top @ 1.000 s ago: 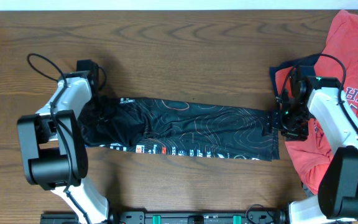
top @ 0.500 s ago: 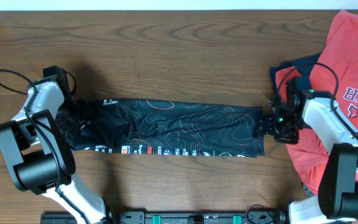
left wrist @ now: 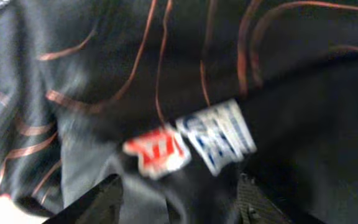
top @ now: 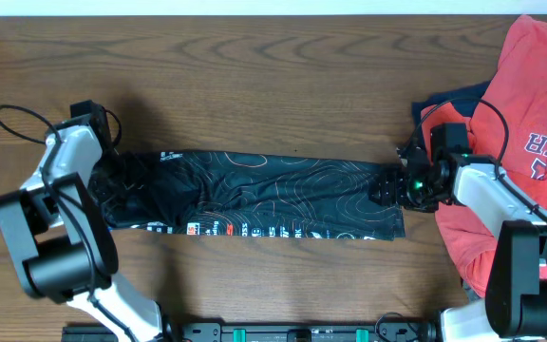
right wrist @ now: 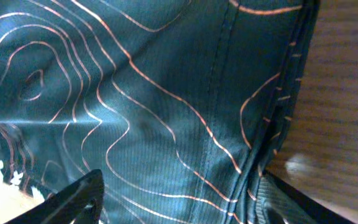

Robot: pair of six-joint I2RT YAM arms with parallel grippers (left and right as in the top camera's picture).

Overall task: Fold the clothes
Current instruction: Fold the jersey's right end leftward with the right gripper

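Note:
The black jersey [top: 273, 195] with thin orange swirls lies stretched out as a long strip across the table's middle, with a row of logos along its near edge. My left gripper [top: 112, 182] sits over the bunched left end. In the left wrist view its jaws [left wrist: 180, 196] are apart with dark fabric [left wrist: 166, 74] and a red and blue logo between them. My right gripper [top: 393, 186] is over the jersey's right end. In the right wrist view its jaws [right wrist: 182, 196] are wide apart over flat fabric [right wrist: 135, 93] beside the hem.
A red T-shirt with white lettering [top: 530, 114] is heaped at the right edge, over a navy garment [top: 449, 100], close behind my right arm. Bare wooden table [top: 273, 85] lies beyond the jersey, and a narrower strip lies in front of it.
The jersey slid left about a second ago, then stayed put. My right gripper moved left from the hem onto the jersey. My left arm swung left, then edged back right.

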